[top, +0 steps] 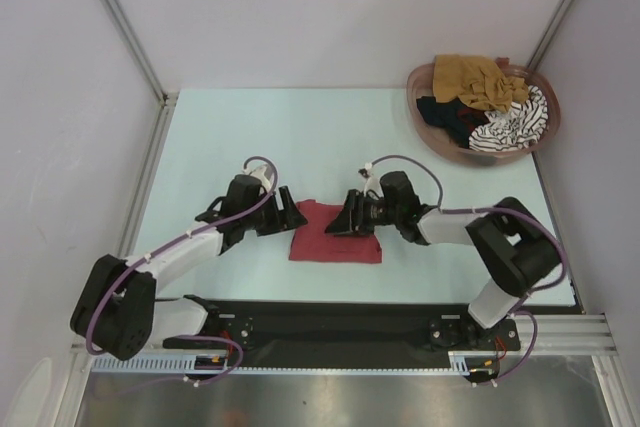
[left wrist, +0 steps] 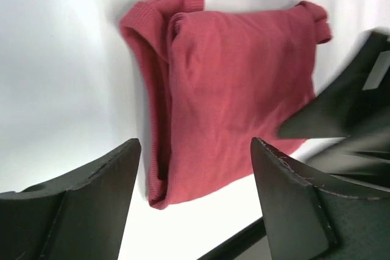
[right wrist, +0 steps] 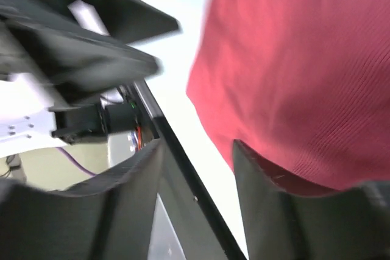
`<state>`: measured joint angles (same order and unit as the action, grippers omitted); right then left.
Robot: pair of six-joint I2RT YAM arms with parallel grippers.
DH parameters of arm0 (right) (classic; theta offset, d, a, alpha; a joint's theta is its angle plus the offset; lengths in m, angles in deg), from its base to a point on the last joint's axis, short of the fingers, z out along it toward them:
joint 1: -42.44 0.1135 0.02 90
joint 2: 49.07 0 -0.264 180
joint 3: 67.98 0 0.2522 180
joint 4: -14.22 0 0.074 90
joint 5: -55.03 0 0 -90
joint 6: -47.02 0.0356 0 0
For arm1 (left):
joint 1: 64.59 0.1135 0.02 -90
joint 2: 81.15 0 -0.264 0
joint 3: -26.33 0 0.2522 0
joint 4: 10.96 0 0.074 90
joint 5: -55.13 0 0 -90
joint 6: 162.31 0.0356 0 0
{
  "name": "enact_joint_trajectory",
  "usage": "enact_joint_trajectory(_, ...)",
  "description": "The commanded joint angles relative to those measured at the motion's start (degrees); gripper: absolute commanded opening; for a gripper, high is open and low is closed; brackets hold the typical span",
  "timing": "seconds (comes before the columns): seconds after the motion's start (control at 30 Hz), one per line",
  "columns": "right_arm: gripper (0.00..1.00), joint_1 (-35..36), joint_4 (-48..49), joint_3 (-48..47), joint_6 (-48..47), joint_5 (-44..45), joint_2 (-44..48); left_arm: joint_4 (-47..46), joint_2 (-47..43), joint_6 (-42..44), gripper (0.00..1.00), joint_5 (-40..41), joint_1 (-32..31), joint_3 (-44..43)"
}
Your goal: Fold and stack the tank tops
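Note:
A dark red tank top (top: 335, 237) lies folded into a rectangle on the pale table, between my two grippers. My left gripper (top: 285, 212) is open and empty just left of it; in the left wrist view (left wrist: 195, 144) its fingers stand wide apart above the folded top (left wrist: 237, 83). My right gripper (top: 348, 217) is open over the top's upper right part; in the right wrist view (right wrist: 196, 144) one finger (right wrist: 274, 211) stands in front of the red cloth (right wrist: 304, 59), with nothing between the jaws. The mustard-brown (top: 475, 80), black (top: 445, 115) and striped (top: 515, 122) tank tops lie in the basket.
The pinkish-brown oval basket (top: 416, 107) stands at the far right corner of the table. A black mounting rail (top: 340, 322) runs along the near edge by the arm bases. Grey walls close in the table on the left, back and right.

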<state>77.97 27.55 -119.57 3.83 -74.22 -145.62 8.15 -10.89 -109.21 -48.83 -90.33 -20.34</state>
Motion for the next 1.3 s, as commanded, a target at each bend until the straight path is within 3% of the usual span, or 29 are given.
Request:
enact_joint_trajectory(0.0,0.57,-2.83,-7.91,-2.95,-5.05,2.59,7.51,-0.77,2.68,2.63,0.77,1.65,0.25,-1.28)
enact_joint_trajectory(0.2,0.75,-6.26,-30.64,-7.17,-14.37,13.56,14.01,-3.23,6.55,2.54,0.74,0.95,0.25,-1.2)
enact_joint_trajectory(0.3,0.89,-6.52,-37.26,-8.23,-17.44,21.21,15.08,-3.76,8.05,2.54,0.73,0.95,0.25,-1.46)
enact_joint_trajectory(0.47,0.94,-6.18,-40.01,-7.18,-18.07,27.02,15.78,-4.81,9.63,2.45,0.7,0.16,0.25,-1.81)
enact_joint_trajectory(0.73,0.76,-4.5,-37.56,-4.98,-17.63,28.79,12.89,-6.92,11.92,2.01,0.6,-0.63,-0.02,-1.28)
enact_joint_trajectory(0.97,0.67,-2.66,-35.44,-7.26,-17.1,29.13,7.53,-8.68,14.11,1.31,0.48,-1.86,-0.37,-1.37)
enact_joint_trajectory(1.13,0.48,-2.48,-34.74,-9.37,-16.75,29.93,4.36,-9.21,14.91,1.13,0.38,-1.78,-0.28,-1.46)
enact_joint_trajectory(1.27,0.34,-2.31,-34.39,-11.04,-16.66,29.84,2.6,-9.3,16.14,0.52,0.23,-0.46,-0.28,-1.64)
